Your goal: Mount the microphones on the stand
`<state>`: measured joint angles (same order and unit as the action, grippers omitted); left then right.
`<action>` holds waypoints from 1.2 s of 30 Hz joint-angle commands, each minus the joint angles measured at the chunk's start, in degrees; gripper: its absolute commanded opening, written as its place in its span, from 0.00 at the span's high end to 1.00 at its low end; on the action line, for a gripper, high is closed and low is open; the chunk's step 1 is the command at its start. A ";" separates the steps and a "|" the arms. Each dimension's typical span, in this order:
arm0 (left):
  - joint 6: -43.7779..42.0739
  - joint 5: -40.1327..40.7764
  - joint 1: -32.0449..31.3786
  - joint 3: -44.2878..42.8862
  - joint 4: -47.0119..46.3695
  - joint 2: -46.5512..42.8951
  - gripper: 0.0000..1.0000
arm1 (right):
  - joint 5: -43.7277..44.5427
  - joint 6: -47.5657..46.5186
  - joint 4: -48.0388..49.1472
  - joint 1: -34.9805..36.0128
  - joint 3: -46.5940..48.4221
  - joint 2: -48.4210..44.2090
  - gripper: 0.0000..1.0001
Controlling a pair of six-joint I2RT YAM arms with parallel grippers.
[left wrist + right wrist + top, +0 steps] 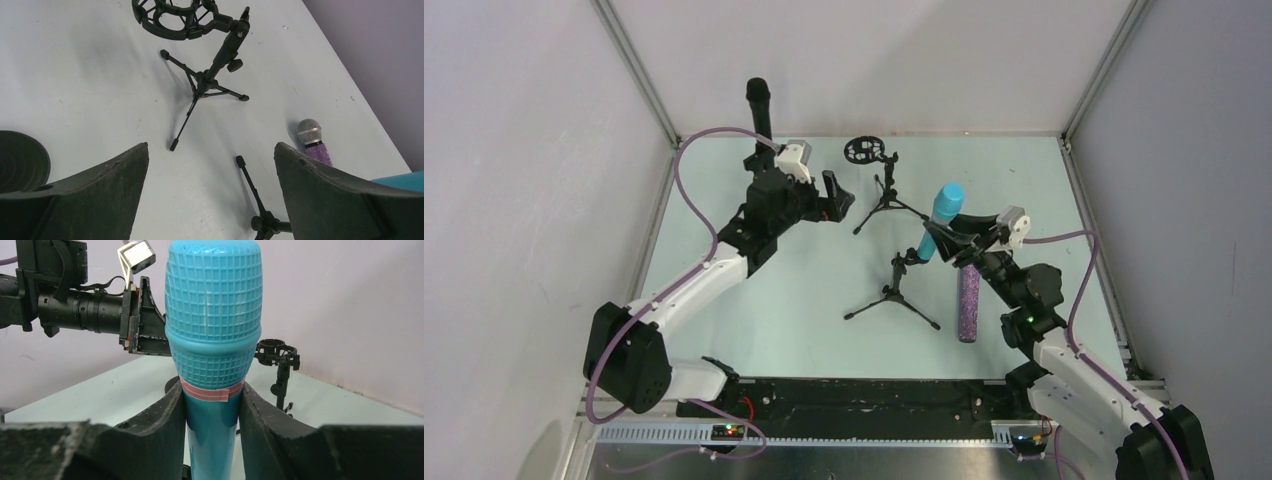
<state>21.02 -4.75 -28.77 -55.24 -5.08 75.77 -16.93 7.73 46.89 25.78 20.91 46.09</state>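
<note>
My right gripper (pixel 952 238) (pixel 212 396) is shut on the cyan-blue microphone (pixel 943 213) (pixel 214 330), gripping just below its head. The microphone tilts up, and its lower end is at the top of the near tripod stand (pixel 894 290). Whether it sits in the clip is hidden. The glittery purple microphone (pixel 969 300) (pixel 313 141) lies flat on the table right of that stand. The black microphone (pixel 759 105) stands upright at the back left, its lower part hidden behind my left arm. My left gripper (pixel 835 193) (pixel 211 150) hangs open and empty above the table.
A second tripod stand (pixel 886 195) (pixel 215 70) with a round shock-mount ring (pixel 861 150) stands at the back middle. A leg of the near stand (pixel 250 185) shows between my left fingers. A black round disc (pixel 20 160) lies at the left edge of the left wrist view.
</note>
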 commanded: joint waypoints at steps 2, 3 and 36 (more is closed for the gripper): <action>-0.28 -0.30 -0.46 -1.92 -1.64 -0.23 0.02 | -1.31 -0.88 -9.70 0.94 -3.96 1.88 1.00; -0.32 -0.33 -0.46 -1.89 -1.65 -0.25 0.02 | -1.21 -0.83 -9.56 1.05 -4.01 1.90 1.00; -6.44 -11.16 -1.33 0.00 -7.21 -1.22 0.02 | -3.34 1.31 -11.93 0.28 5.46 -4.54 0.14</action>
<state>18.55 -9.98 -29.47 -55.24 -6.83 75.77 -18.98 9.02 35.77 26.35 23.64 42.72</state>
